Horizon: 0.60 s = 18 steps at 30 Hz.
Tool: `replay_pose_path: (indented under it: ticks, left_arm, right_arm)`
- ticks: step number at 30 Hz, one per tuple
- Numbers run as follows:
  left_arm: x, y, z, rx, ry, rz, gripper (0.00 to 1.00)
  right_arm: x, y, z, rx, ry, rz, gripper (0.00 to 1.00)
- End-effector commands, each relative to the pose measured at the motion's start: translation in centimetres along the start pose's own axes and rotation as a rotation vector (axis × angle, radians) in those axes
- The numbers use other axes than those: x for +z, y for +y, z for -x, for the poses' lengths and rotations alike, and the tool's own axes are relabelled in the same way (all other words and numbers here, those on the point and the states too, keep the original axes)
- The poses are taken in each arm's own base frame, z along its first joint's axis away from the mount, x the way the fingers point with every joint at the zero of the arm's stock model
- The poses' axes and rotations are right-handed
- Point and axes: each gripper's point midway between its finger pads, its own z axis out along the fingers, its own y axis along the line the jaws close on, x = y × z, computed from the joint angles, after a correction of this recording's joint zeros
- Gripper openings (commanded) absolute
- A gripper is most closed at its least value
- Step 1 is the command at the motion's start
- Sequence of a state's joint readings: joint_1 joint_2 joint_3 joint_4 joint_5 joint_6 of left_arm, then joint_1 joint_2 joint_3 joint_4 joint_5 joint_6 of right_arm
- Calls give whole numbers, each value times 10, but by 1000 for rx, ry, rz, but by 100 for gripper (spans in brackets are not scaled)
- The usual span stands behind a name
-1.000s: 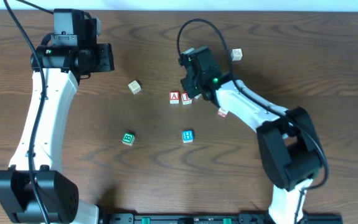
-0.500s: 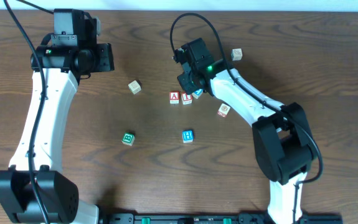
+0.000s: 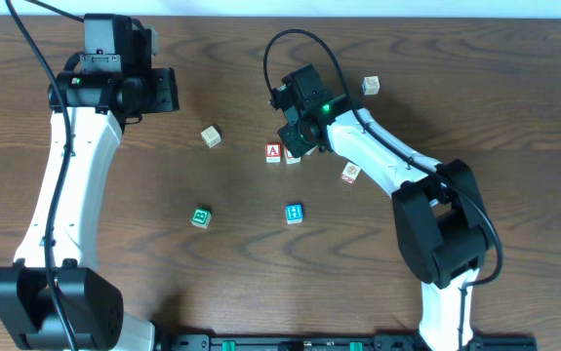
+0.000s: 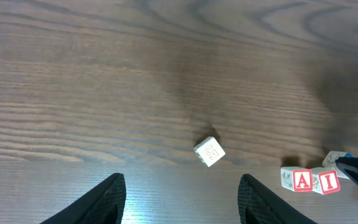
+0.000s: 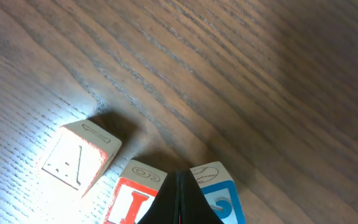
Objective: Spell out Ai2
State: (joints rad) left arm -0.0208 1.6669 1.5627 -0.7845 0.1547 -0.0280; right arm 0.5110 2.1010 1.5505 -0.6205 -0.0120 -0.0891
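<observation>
The right gripper sits at the bottom centre of its wrist view. Its two dark fingers are pressed together into a single wedge with only a thin seam between them, so the claw is closed and grips nothing. The wedge's tip pokes into the gap between the I block on its left and the blue-edged block on its right, and it appears to touch both. The A block lies just left of the I block, tilted, with its red letter facing the camera.

In the overhead view, the A block and the I block sit side by side just above the centre of the wooden table. The right gripper covers the spot just to their right, so the blue-edged block is hidden there.

The left gripper hangs above the table in the upper left of the overhead view, well apart from the letters. Its fingers are spread wide with nothing between them.

A cream block lies left of the A block. A green block and a blue block lie lower in the frame. A red-marked block sits to the right of the row, and a pale block sits near the upper right.
</observation>
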Motion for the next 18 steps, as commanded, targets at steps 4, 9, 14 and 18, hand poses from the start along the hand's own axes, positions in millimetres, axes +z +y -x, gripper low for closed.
replay_pose_path:
  ticks: [4, 9, 14, 18]
  left_arm:
    - [-6, -1, 0, 6, -11, -7, 59]
    - [-6, -1, 0, 6, -11, -7, 59]
    - [-6, -1, 0, 7, -12, -8, 59]
    - [-6, -1, 2, 7, -17, -8, 59]
  right_arm:
    - [8, 6, -8, -24, 39, 18, 1]
    - [8, 6, -10, -24, 47, 19, 1]
    - [8, 6, -9, -25, 43, 18, 1]
    - [8, 5, 2, -28, -1, 13, 1]
